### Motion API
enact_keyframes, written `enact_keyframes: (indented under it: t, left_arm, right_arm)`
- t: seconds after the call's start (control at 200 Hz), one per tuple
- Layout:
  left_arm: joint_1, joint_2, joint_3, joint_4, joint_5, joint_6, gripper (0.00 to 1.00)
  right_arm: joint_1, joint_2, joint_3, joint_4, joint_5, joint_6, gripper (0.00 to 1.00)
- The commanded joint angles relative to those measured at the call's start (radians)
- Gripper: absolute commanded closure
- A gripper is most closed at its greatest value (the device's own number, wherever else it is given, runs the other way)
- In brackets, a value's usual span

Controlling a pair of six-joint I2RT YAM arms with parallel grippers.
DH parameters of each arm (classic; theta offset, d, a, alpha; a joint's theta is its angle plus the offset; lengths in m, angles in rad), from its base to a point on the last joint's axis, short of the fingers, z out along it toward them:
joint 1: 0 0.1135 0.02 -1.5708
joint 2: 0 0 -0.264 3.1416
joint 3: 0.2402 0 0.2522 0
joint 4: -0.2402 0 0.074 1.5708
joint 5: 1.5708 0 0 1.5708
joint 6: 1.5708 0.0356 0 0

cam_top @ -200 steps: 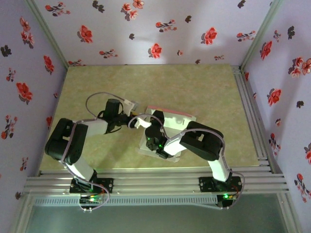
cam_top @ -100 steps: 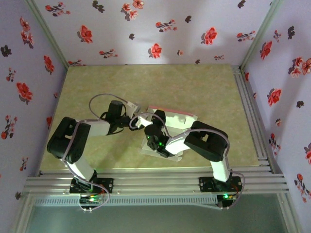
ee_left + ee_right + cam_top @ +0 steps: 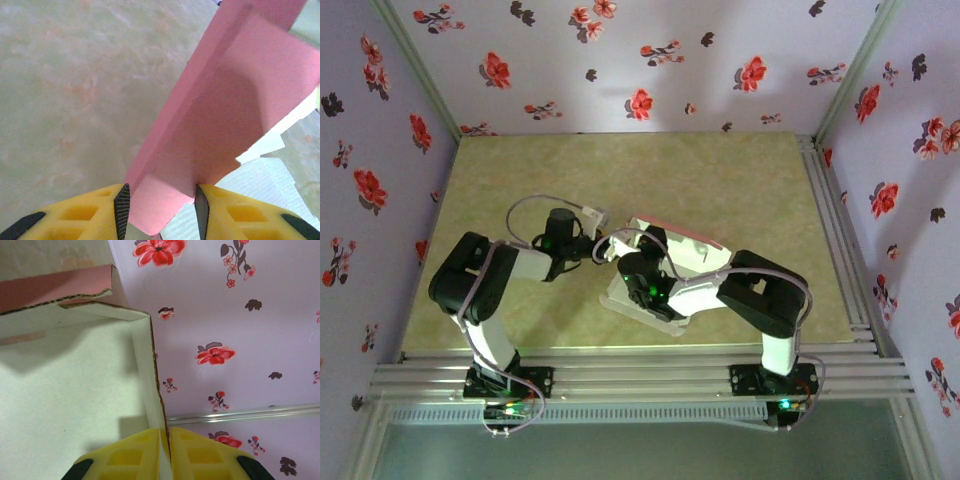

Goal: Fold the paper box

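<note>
The paper box [image 3: 692, 251] lies partly folded at the table's middle, pale grey-white inside with a salmon pink rim. My left gripper [image 3: 608, 247] reaches in from the left. In the left wrist view the box's [image 3: 225, 110] pink panel stands up and its folded end flap sits between the pads, with that gripper [image 3: 161, 210] part open around it. My right gripper [image 3: 638, 263] is over the box's far-left part. In the right wrist view the right gripper [image 3: 165, 440] pinches a thin upright wall of the box [image 3: 70, 380].
The green marbled table [image 3: 520, 180] is boxed in by floral walls [image 3: 650, 60]. Aluminium rails run along the right side [image 3: 840, 240] and the near edge [image 3: 640, 375]. Both arm bases stand on the near rail.
The left arm has stretched further right toward the box. The right arm's elbow has swung right, and the box has shifted and tipped slightly with the right grip.
</note>
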Motion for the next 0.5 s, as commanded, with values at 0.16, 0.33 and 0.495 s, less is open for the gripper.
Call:
enact_keyframes:
  t: [0.16,0.33,0.495]
  left_arm:
    - [-0.031,0.039,0.003,0.099,-0.004,-0.035,0.58]
    - [-0.031,0.036,-0.008,0.154,0.031,-0.073,0.59]
    - [-0.022,0.012,-0.014,0.162,0.035,-0.088,0.58]
  right_arm:
    - [-0.014,-0.076,0.008,-0.206,-0.038,0.171,0.85]
    - [-0.024,-0.128,0.013,-0.327,-0.056,0.263,0.85]
    - [-0.034,-0.188,0.034,-0.511,-0.093,0.391,0.86]
